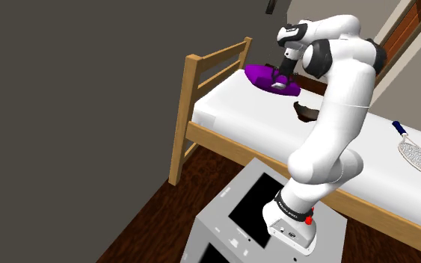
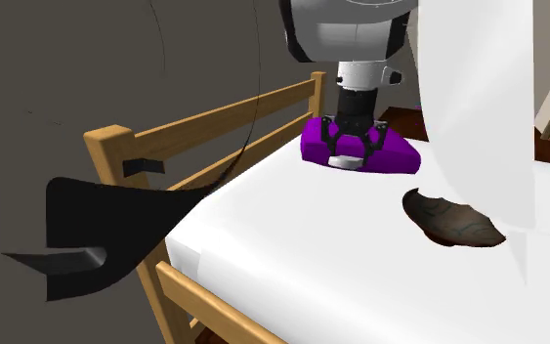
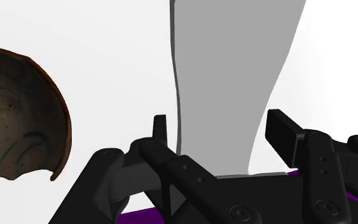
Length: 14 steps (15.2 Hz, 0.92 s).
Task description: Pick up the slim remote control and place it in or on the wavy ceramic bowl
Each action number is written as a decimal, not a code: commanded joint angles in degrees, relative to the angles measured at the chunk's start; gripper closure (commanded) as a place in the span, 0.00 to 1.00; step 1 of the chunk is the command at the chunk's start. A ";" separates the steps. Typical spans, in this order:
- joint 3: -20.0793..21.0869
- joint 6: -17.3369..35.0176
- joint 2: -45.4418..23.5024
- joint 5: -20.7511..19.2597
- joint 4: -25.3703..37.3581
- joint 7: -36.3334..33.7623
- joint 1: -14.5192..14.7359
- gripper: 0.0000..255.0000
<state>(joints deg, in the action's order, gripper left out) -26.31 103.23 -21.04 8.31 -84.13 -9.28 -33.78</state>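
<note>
Rises white from the stand (image 1: 212,228), folds at the dark elbow joint and stretches toward the shoulder view's upper left, out over the bed (image 1: 238,112). Turns the wrist downward at the far end and hangs the gripper (image 1: 279,82) right at a purple cushion (image 1: 259,75), near the wooden end rail (image 1: 216,63). Clasps the slim remote control (image 3: 234,83) by its narrower end, with the fingers (image 3: 282,130) set only the remote's width apart, one along each long edge. Shows as a plain grey slab in the wrist view, running away from the gripper over the white bed, with purple just behind the gripper. Cannot tell whether lifted or resting on the bed. Leaves the wavy ceramic bowl (image 2: 453,223) upright on the bed, near the gripper but apart from it, between cushion and arm (image 1: 336,97) in the shoulder view. Brown outside, mottled inside with dark scrawled lines; remote well outside the rim.
</note>
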 commanded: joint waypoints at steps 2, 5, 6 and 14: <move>-1.10 0.57 1.03 -0.05 -1.57 3.44 -2.13 1.00; -2.20 0.71 1.41 0.15 -2.17 7.03 -4.55 1.00; -2.56 0.71 1.42 0.27 -2.21 8.26 -5.39 1.00; -5.17 -0.33 -0.63 2.15 0.32 18.37 -13.07 1.00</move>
<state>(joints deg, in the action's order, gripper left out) -31.19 103.21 -21.23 10.14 -84.47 7.73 -45.79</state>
